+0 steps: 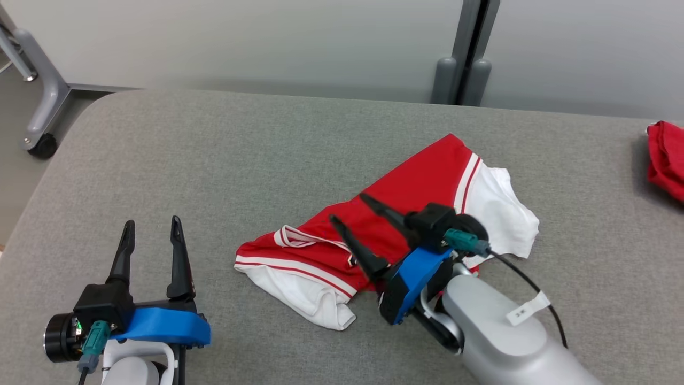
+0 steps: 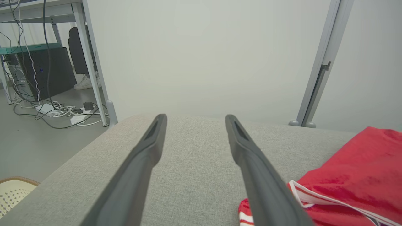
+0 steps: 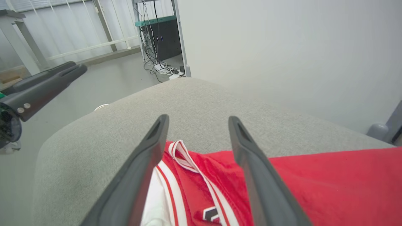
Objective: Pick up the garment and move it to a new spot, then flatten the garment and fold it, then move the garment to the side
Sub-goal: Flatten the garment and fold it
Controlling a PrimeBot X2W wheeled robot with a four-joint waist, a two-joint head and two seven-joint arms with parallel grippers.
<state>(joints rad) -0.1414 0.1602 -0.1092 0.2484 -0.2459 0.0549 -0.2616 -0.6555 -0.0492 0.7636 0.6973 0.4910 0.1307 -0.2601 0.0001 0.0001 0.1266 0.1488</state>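
A crumpled red-and-white jersey (image 1: 417, 182) lies a little right of the middle of the grey padded table (image 1: 214, 160), its white-trimmed collar turned toward the near edge. The right gripper (image 1: 348, 207) hangs just over the jersey's red middle with its fingers spread wide and nothing between them. The left gripper (image 1: 152, 222) is likewise spread and empty over bare grey cloth by the near left corner, and a second red cloth (image 1: 665, 158) lies at the table's right edge.

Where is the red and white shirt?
In the head view, the red and white shirt lies crumpled on the grey table, right of centre, beneath the open right gripper.
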